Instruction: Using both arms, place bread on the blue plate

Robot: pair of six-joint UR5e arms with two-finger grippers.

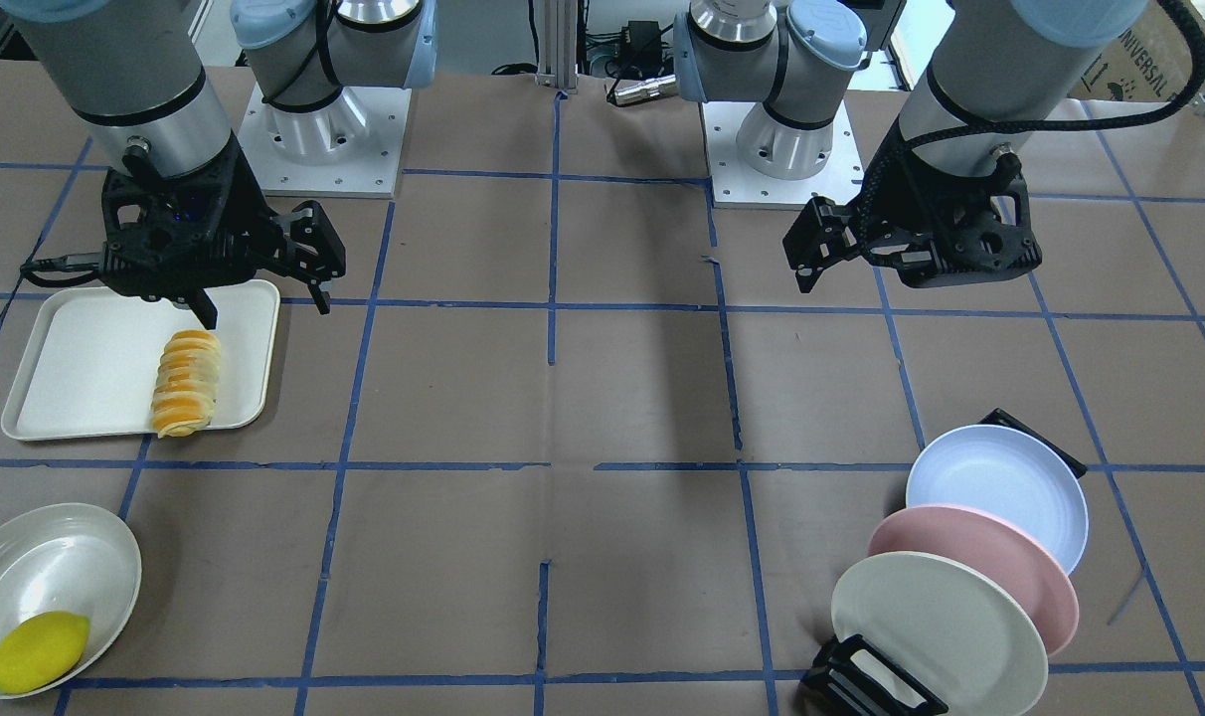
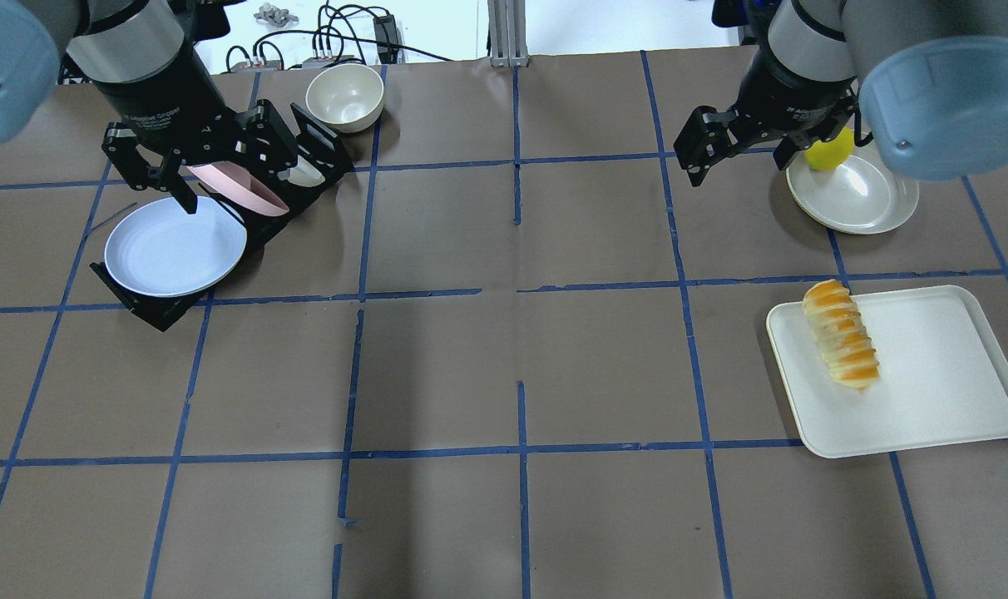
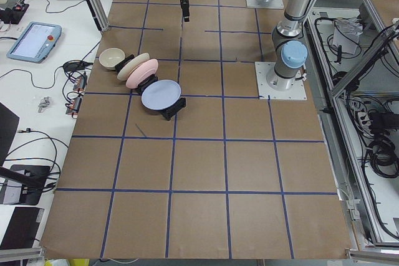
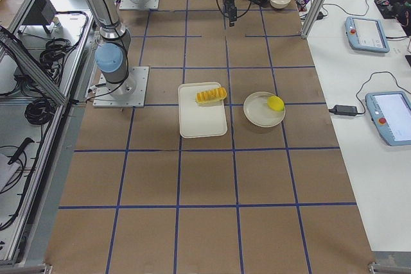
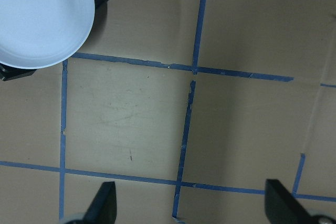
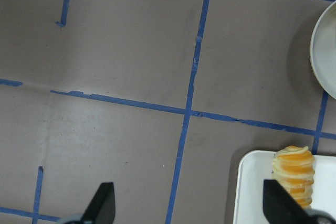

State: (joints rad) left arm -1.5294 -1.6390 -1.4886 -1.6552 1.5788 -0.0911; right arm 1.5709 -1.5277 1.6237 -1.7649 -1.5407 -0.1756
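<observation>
The bread (image 2: 842,345) lies flat on a white tray (image 2: 945,383) on the robot's right side of the surface (image 2: 504,374), along the tray's edge that faces the middle; nothing is touching it. The blue plate (image 2: 175,247) is well apart from it on the robot's left side, propped at a tilt in a black rack (image 1: 861,681) at the end nearest the robot; a pink plate (image 1: 980,567) stands just beyond it and a cream-white plate (image 1: 936,626) beyond that, each overlapping the one before in the front-facing view. The left fingers (image 5: 102,203) are spread wide and empty; they hang above bare brown surface near the rack, with the blue plate's rim in the upper left corner of the left wrist view. The right fingers (image 6: 102,203) are likewise released and hold nothing; they hover above the surface close to the tray, with one end of the bread in the lower right corner of the right wrist view. A yellow lemon (image 1: 38,651) sits in a shallow cream dish (image 1: 56,557) beyond the tray; a small cream bowl (image 2: 344,97) stands past the rack.
</observation>
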